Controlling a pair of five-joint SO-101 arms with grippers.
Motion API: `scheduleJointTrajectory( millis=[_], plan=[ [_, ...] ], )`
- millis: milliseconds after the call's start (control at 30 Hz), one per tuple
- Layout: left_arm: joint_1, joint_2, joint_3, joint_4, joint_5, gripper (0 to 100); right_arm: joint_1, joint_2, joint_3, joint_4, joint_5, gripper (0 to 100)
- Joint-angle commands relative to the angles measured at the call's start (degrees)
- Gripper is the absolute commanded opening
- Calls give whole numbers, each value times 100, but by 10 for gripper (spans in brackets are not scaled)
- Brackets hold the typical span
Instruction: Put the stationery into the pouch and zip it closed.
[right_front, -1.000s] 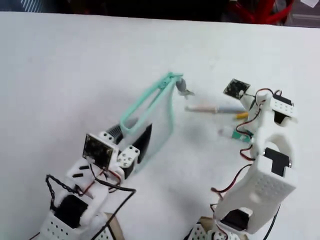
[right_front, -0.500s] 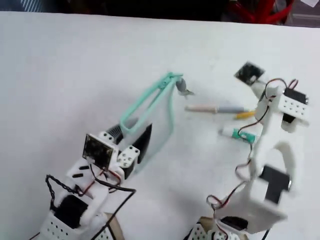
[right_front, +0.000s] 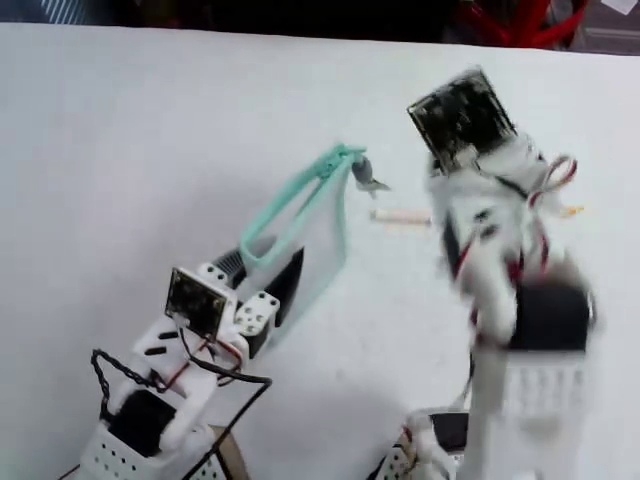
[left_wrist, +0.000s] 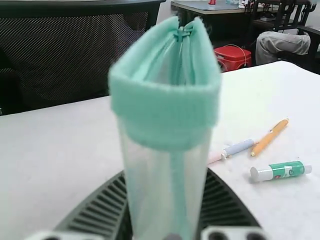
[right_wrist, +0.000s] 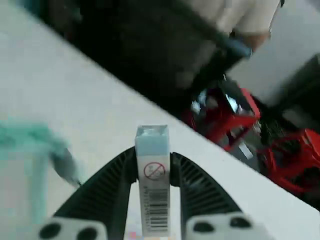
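My left gripper (left_wrist: 170, 222) is shut on the low end of the clear pouch (left_wrist: 167, 150), holding its mint-green zip rim (right_front: 300, 205) open. The zip's grey pull (right_front: 368, 178) hangs at the far end. My right gripper (right_wrist: 152, 156) is shut on a small pale-blue block (right_wrist: 152, 172) with a barcode label. The right arm (right_front: 490, 230) is raised above the table, right of the pouch. A blue-and-pink pen (left_wrist: 232, 150), an orange pen (left_wrist: 270, 137) and a green glue stick (left_wrist: 280, 171) lie on the table beside the pouch.
The white table (right_front: 150, 130) is bare to the left and behind the pouch. Red stools (right_wrist: 280, 160) and dark chairs stand past the far edge. The raised right arm hides most of the pens in the high view; a pale pen end (right_front: 398, 216) shows.
The right arm has risen from the table by the pens and swung up and left toward the pouch, now covering the glue stick in the high view. The left arm has kept still.
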Motion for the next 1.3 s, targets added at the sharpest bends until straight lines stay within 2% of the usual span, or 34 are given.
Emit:
scheduleJointTrajectory(
  millis=[0,67,133,200,567,800,1067,1267],
  plan=[
    [-4,-66,-18,-9,35,132,-1218,-224,-695,-426,-1767,18],
    [-4,-66,-18,-9,35,132,-1921,-57,-818,-769,-2154,18],
    [-4,-66,-18,-9,35,132,-2510,171,-835,-1033,-2215,18],
    [-4,-66,-18,-9,35,132,-2800,435,-774,-1077,-2215,18],
    [-4,-66,-18,-18,35,132,-2853,884,229,-927,-2215,18],
    [-22,-66,-9,-88,26,133,-2853,382,826,-760,-2215,18],
    [-40,-66,-9,-88,26,133,-2844,-303,949,-734,-2207,18],
    [-13,-66,-9,-79,26,133,-2853,127,1055,-884,-2207,18]
  ],
)
